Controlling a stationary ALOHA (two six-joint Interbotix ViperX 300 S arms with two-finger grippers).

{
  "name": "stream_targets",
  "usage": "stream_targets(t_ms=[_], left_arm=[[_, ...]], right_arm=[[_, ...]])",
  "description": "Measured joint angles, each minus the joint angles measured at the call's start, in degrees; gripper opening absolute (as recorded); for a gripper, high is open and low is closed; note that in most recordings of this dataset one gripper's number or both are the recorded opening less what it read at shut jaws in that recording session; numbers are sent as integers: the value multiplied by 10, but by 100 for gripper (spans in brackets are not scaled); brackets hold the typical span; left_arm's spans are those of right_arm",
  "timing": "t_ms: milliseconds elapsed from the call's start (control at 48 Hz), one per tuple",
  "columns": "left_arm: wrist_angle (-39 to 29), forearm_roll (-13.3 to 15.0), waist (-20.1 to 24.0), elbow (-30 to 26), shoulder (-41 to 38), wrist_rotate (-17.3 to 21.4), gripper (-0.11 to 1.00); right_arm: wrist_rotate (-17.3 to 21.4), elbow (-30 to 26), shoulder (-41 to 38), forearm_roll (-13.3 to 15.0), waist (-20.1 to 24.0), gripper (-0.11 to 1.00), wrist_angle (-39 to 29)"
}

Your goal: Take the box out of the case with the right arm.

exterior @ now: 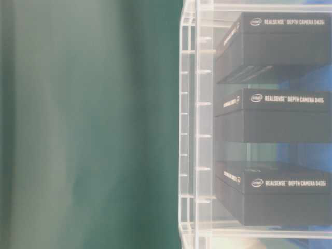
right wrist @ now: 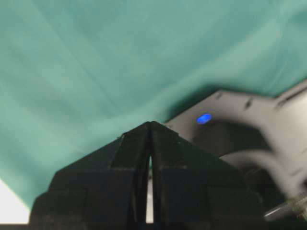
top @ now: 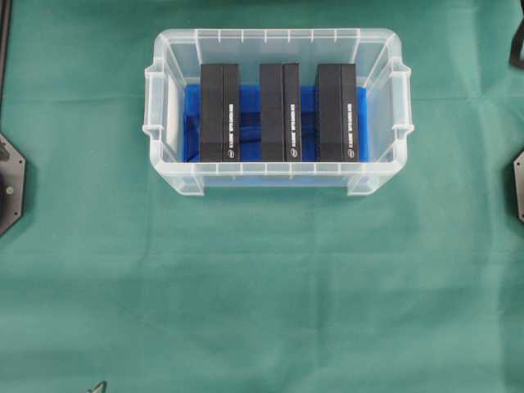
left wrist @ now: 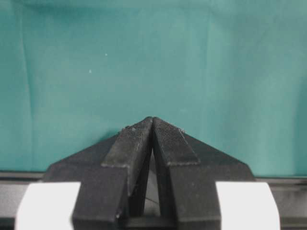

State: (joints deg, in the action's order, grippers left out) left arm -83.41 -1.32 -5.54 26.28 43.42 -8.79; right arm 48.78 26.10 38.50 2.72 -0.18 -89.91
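On green cloth, case long axis left-right; both tools' jaws apparently together.

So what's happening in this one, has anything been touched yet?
Nothing is being handled yet. Three black boxes, left, middle and right, stand side by side in the clear case on the green cloth. The left gripper and the right gripper are both shut and empty, each over bare cloth in its own wrist view, away from the case.
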Motion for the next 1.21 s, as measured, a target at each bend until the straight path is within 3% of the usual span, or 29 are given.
stream_targets(t_ms=[83,125,250,375,458,667,792,1041,1208], left_arm=[[0,0,0,0,0,-1,0],[-1,0,0,0,0,-1,0],[0,0,0,0,0,-1,0],[-1,0,0,0,0,-1,0],[-1,0,0,0,1,-1,0],[-1,0,0,0,0,-1,0],[-2,0,0,0,0,-2,0],[-2,0,0,0,1,-1,0],[-3,0,0,0,1,-2,0]], right_arm=[[90,0,-5,0,0,0,-3],[154,0,-8,0,0,0,-6],[267,-1,-11,0,0,0,-16],[349,-1,-11,0,0,0,-19],[365,-1,-11,0,0,0,-20],[365,-2,-21,14,-4,0,-20],[348,-3,-24,35,-39,0,-20],[203,-8,-35,42,-182,0,-8],[149,-12,-55,42,-250,0,20]])
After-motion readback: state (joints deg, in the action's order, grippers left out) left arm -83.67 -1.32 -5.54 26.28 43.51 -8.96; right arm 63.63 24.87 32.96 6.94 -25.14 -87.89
